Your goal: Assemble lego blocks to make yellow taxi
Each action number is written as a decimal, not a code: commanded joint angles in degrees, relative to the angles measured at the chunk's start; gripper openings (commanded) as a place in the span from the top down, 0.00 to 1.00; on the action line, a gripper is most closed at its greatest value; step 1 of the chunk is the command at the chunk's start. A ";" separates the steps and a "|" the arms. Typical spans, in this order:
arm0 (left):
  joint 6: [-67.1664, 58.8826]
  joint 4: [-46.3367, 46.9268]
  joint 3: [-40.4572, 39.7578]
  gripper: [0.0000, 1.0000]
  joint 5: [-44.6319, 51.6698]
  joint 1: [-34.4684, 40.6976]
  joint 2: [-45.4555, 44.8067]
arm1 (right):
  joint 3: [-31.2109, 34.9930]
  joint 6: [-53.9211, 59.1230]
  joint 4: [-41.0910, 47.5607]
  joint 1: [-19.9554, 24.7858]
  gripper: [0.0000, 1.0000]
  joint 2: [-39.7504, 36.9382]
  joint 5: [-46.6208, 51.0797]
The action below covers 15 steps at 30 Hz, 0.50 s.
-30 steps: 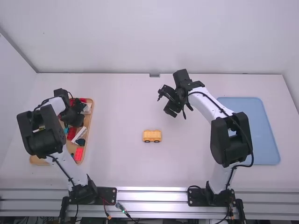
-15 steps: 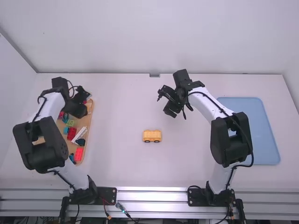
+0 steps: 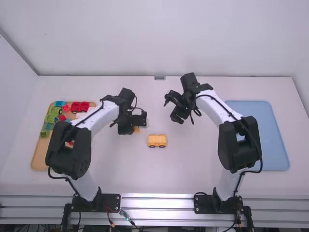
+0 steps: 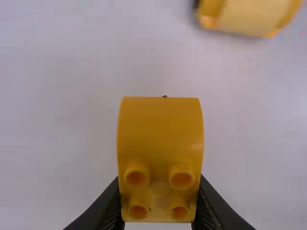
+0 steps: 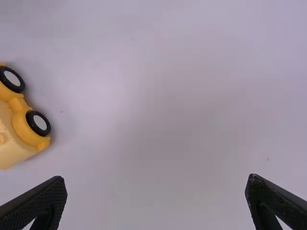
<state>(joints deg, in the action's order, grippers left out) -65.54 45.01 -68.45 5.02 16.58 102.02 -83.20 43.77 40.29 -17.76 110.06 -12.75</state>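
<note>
And your left gripper (image 3: 136,124) grips a yellow block (image 4: 160,129) near the car (image 3: 157,141); your right gripper (image 3: 172,108) hangs wide apart.

And we're looking from up high behind the left arm (image 3: 101,119) and right arm (image 3: 216,108), forward and down across the table (image 3: 193,179), from well back. Over on the left wrist, the camera faces the tabletop past a yellow block (image 4: 160,124) right up close; the right wrist camera looks down from near, and all three views share the toy car (image 3: 157,140).
</note>
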 commanded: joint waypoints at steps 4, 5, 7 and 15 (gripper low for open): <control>-6.14 -4.26 5.81 0.97 -1.33 1.68 0.02 | -1.16 -0.28 0.26 3.19 0.01 -1.53 -7.30; -5.99 -4.83 6.19 0.98 -1.25 1.68 0.02 | -1.16 -0.28 0.26 3.28 0.01 -1.53 -7.50; -5.86 -8.33 8.85 0.97 -1.01 1.36 0.02 | -1.16 0.28 0.68 4.48 0.01 -1.53 -10.36; -5.62 -14.05 13.25 0.97 3.34 1.75 0.02 | -1.16 0.61 0.52 5.51 0.01 -1.53 -12.94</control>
<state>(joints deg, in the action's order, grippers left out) -70.54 31.00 -56.12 5.91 18.24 102.02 -83.20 44.10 40.75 -12.01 110.06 -23.83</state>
